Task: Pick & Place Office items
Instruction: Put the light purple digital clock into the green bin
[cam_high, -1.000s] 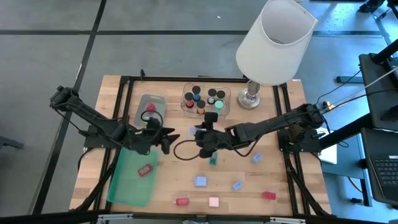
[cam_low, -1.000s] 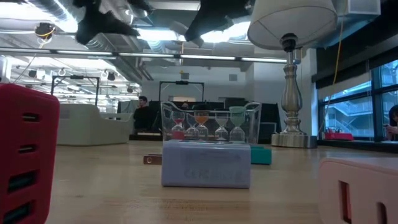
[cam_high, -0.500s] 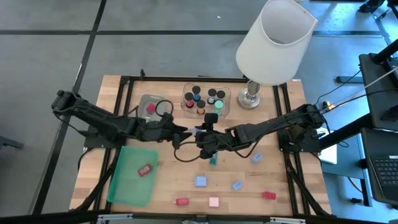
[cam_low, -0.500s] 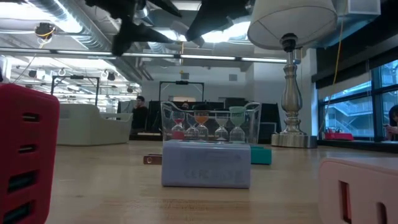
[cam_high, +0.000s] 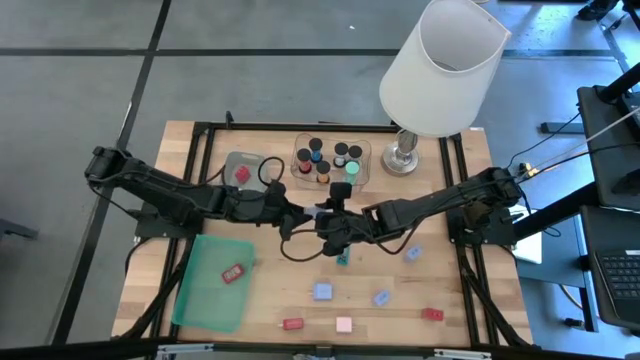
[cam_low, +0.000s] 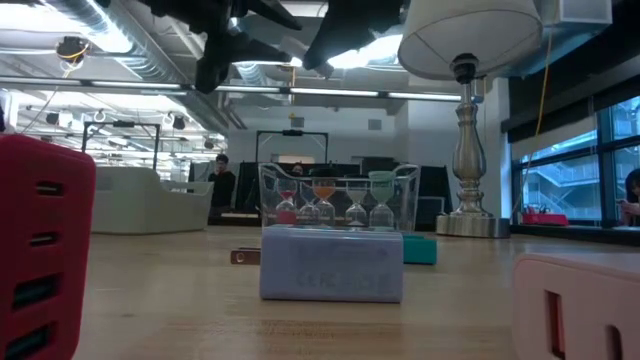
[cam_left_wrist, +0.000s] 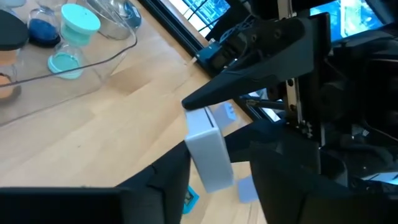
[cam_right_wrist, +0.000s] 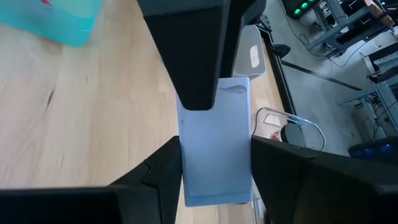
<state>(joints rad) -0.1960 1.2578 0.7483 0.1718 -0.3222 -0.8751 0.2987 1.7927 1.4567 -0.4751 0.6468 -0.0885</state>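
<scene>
A pale lavender block is up in the air over the table's middle, between both grippers. My right gripper reaches in from the table's right and is shut on it. My left gripper reaches in from the table's left, and its open fingers stand on either side of the same block; a gap shows beside one finger. More office items lie on the table: blue blocks, a pink block, red blocks, and a teal piece. My right gripper pinches the pale block by two opposite sides between its fingers, coming level from the table's right. The block is lifted clear of the table.
A clear tray of sand timers with mostly black tops sits at the far middle, a smaller clear tray left of it. A green lid carrying a red piece lies near left. The lamp stands far right. A black cord loops below the grippers.
My left gripper has moved from above the green lid toward the table's right, up to the right gripper, and now brackets the held block. The right gripper and the block have kept still.
</scene>
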